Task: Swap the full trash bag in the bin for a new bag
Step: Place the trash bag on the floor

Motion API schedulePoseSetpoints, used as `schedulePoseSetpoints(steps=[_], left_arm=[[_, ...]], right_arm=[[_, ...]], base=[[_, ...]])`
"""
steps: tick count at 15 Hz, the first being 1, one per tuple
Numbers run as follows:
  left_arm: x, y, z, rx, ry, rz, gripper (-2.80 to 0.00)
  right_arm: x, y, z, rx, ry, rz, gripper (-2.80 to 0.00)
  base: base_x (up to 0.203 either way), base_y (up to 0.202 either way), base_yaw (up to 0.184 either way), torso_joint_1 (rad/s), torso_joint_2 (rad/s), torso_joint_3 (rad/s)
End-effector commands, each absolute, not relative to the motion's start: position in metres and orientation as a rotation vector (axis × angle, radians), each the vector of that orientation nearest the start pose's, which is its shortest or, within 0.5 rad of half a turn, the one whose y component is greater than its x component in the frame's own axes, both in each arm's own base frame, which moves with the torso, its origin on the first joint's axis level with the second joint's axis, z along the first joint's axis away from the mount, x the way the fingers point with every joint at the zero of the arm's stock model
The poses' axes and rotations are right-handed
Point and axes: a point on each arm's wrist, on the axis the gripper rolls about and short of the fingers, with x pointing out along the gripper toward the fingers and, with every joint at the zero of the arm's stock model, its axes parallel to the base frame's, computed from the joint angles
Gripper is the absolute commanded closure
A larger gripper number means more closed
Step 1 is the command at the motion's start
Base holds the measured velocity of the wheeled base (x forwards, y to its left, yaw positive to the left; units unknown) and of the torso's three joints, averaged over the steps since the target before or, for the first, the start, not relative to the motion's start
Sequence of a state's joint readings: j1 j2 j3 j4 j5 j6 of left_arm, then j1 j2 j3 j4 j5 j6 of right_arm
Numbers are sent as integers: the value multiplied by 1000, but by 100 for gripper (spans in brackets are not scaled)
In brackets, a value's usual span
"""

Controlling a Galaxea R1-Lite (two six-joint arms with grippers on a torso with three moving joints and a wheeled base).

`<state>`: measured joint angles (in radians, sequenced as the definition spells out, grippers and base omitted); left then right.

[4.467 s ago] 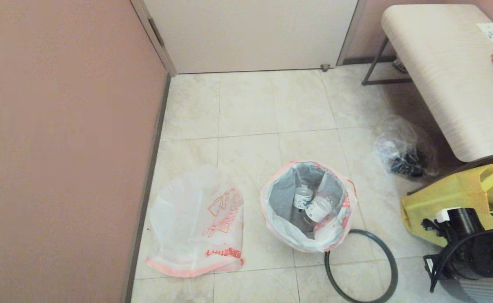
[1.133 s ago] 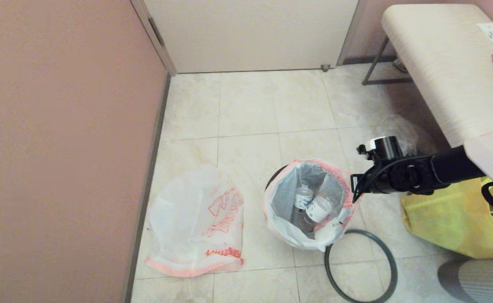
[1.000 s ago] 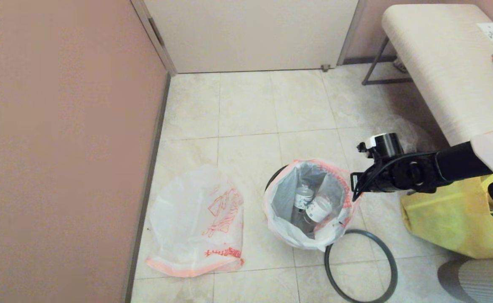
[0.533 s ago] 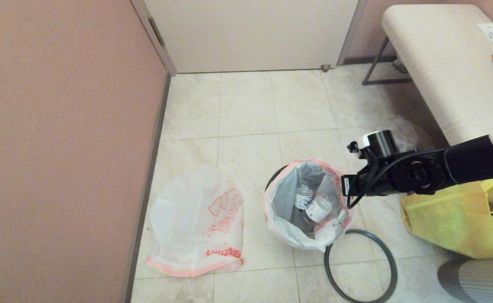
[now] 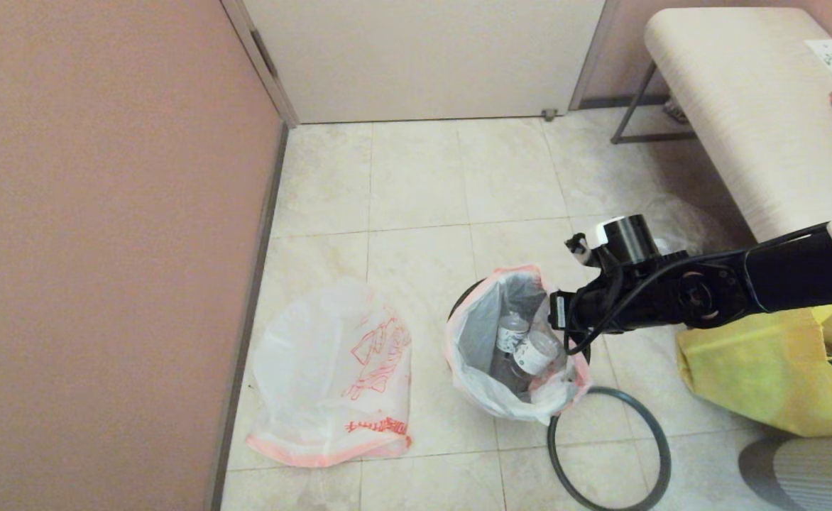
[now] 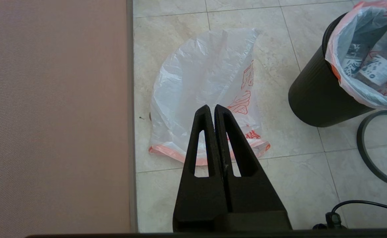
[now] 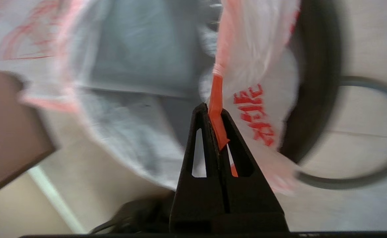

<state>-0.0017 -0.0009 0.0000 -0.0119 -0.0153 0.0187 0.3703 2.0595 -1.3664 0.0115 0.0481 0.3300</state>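
Note:
The black bin (image 5: 458,299) stands on the tiled floor, lined by the full trash bag (image 5: 476,337) with clear plastic bottles (image 5: 533,351) inside. My right gripper (image 5: 556,312) reaches in from the right over the bin's right rim. It is shut on the bag's orange loop handle (image 7: 216,96), beside the red lettering (image 7: 256,112), and the hem there is pulled inward. The dark grey hoop (image 5: 661,454) lies on the floor by the bin. The new bag (image 5: 331,369) lies flat to the left. My left gripper (image 6: 211,109) hangs shut and empty above the new bag (image 6: 206,72).
A pink wall (image 5: 104,248) runs close along the left, with a pale door (image 5: 423,57) at the back. A bench (image 5: 742,106) stands at the right. The yellow tote (image 5: 757,369) sits under my right arm, and a clear bag (image 5: 679,220) lies behind it.
My right arm came up from the lower right to the bin's right rim, then moved left. The bag's right hem has followed it inward and the mouth has narrowed.

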Motion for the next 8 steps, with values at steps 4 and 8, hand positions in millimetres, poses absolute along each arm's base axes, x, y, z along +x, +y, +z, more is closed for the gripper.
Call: schedulePoseSetpoints(steps=[4, 8], left_arm=[[-22, 0, 75, 19, -8, -17, 0], [-22, 0, 75, 18, -8, -17, 0]], right_arm=[[375, 157, 149, 269, 769, 386, 0], [360, 164, 173, 301, 725, 417, 0]], base=[[0, 0, 0, 0, 0, 0], [0, 0, 0, 0, 0, 0]])
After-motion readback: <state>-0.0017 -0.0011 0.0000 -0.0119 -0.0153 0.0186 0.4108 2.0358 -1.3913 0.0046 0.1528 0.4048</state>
